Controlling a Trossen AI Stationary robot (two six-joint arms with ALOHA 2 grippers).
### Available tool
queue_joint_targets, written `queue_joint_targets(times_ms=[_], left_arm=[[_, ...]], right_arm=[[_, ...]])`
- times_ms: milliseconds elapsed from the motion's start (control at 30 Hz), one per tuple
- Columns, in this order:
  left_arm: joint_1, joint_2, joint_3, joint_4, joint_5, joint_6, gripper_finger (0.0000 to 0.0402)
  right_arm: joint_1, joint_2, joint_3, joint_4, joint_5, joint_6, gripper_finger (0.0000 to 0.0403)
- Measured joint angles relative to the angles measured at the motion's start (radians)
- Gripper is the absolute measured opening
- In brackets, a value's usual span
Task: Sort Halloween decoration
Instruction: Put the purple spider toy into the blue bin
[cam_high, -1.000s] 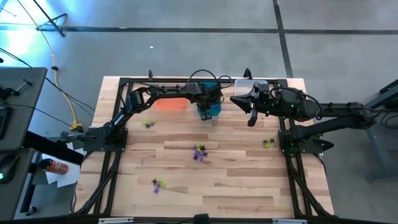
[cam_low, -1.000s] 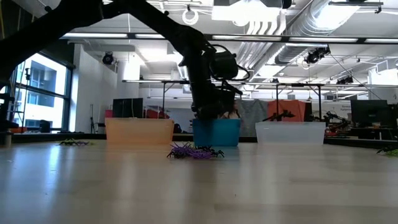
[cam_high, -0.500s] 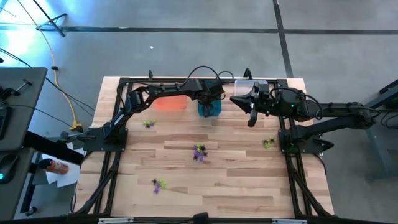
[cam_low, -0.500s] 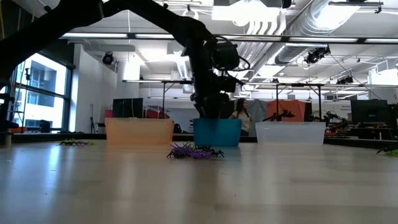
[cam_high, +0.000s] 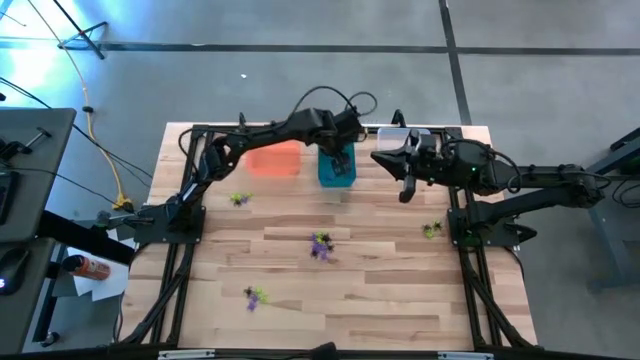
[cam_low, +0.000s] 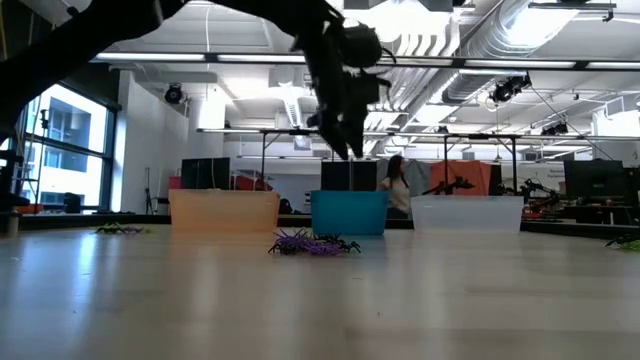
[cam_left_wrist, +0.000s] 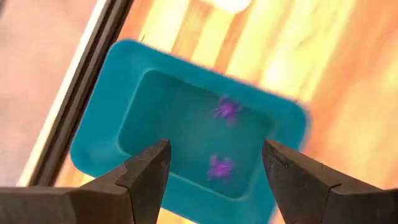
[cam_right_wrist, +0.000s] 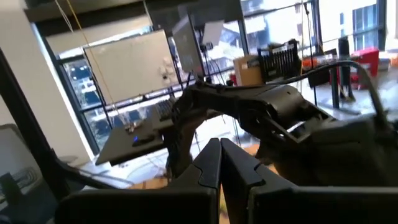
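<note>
Wooden planks make up the table (cam_high: 380, 290), with the orange bin (cam_high: 275, 160), teal bin (cam_high: 337, 167) and clear bin (cam_high: 398, 140) along its far edge. The left gripper (cam_left_wrist: 214, 171) hangs above the teal bin, fingers spread and empty; two purple trinkets (cam_left_wrist: 224, 140) lie inside. The right gripper (cam_right_wrist: 220, 163) waits near the clear bin, fingers pressed together. More Halloween decoration (cam_high: 320, 245) sits mid-table, with other clusters well apart. Judged from this, a good next pick lifts clear of the rim, then takes one colour at a time. No readable writing shows.
</note>
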Motion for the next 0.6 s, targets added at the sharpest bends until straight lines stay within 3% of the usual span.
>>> queue_joint_targets(times_ms=[100, 333, 467, 600], left_arm=[[0.004, -0.058, 0.0, -0.005, 0.053, -0.046, 0.0241], [-0.044, -0.227, -0.035, 0.018, 0.068, -0.121, 0.0241], [-0.101, -0.379, -0.222, 0.13, 0.059, -0.15, 0.0241], [-0.161, -0.593, -0.537, 0.345, 0.051, -0.238, 0.0241]], right_arm=[[0.0, -0.002, 0.0, 0.03, 0.0, -0.036, 0.0], [-0.002, -0.002, 0.0, 0.008, 0.0, -0.072, 0.0], [-0.002, -0.002, 0.0, 0.0, 0.0, -0.079, 0.0], [-0.002, -0.002, 0.0, -0.004, 0.0, -0.074, 0.0]])
